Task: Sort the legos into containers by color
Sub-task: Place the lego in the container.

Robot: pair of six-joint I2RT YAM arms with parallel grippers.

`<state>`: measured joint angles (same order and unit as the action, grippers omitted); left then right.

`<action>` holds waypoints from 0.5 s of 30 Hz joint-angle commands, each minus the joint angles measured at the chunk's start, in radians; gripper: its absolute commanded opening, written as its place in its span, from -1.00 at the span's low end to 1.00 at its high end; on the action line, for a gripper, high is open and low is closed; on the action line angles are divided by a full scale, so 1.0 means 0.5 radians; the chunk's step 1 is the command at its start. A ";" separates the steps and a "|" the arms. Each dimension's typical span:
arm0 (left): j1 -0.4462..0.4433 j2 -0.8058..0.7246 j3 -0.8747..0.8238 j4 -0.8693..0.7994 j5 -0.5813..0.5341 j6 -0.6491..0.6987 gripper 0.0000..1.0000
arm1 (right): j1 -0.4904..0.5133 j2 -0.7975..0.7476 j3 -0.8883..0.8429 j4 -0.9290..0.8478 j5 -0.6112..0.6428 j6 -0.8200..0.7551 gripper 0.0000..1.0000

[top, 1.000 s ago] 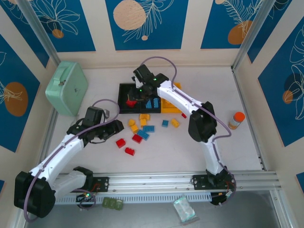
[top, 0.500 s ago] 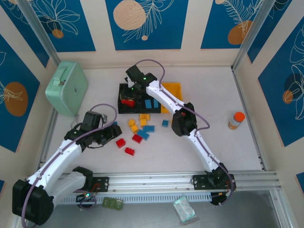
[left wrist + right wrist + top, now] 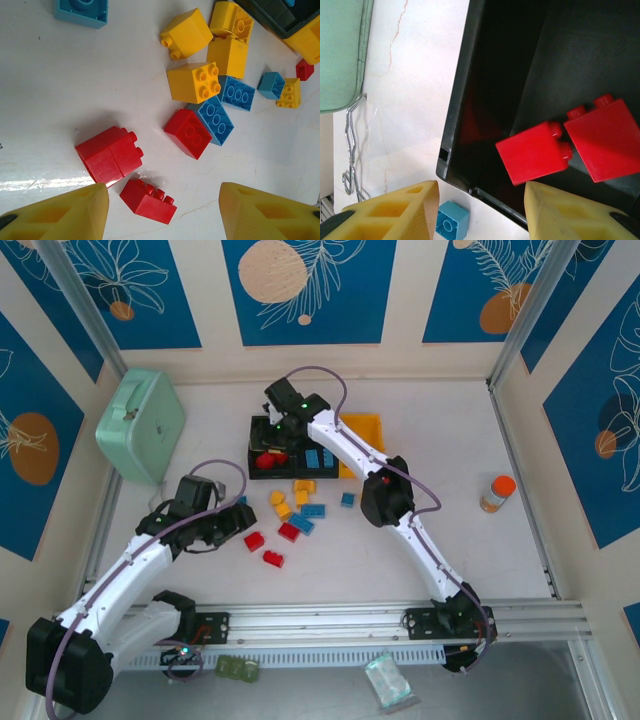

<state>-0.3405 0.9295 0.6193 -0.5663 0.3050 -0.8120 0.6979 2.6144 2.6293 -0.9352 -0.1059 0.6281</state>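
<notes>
My right gripper (image 3: 482, 200) hangs open over the near left corner of the left black container (image 3: 455, 125). Two red legos (image 3: 532, 152) lie on that container's floor, clear of the fingers (image 3: 565, 215). From above, the right gripper (image 3: 272, 445) is over that container (image 3: 256, 430), beside the middle black one (image 3: 318, 472) with blue legos and the yellow one (image 3: 362, 428). My left gripper (image 3: 165, 205) stands open above a small red lego (image 3: 148, 200). Other red (image 3: 109, 155), blue (image 3: 215, 117) and yellow legos (image 3: 194, 82) lie loose just beyond it. In the top view the left gripper (image 3: 238, 524) is left of the pile.
A mint-green case (image 3: 140, 423) stands at the back left, close to the left container. A single blue lego (image 3: 452, 221) lies on the table just outside that container's corner. An orange-capped bottle (image 3: 496, 492) stands at the right. The rail (image 3: 330, 622) runs along the near edge.
My right arm swung left over the left black container and its jaws opened, leaving a red lego inside. The left arm shifted slightly toward the red legos.
</notes>
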 commanded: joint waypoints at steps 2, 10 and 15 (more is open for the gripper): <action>0.028 0.002 0.016 -0.033 -0.024 0.001 0.19 | 0.011 -0.159 0.006 -0.031 -0.008 -0.059 -0.04; 0.028 0.030 0.024 -0.006 -0.016 0.010 0.19 | 0.018 -0.478 -0.308 0.058 0.072 -0.118 -0.05; 0.027 0.086 0.049 -0.007 0.025 0.051 0.19 | 0.040 -0.653 -0.496 0.084 0.124 -0.152 -0.04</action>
<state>-0.3401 0.9569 0.6197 -0.5648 0.3058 -0.8089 0.7040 2.3524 2.4310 -0.9012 -0.0620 0.5793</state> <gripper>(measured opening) 0.597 0.477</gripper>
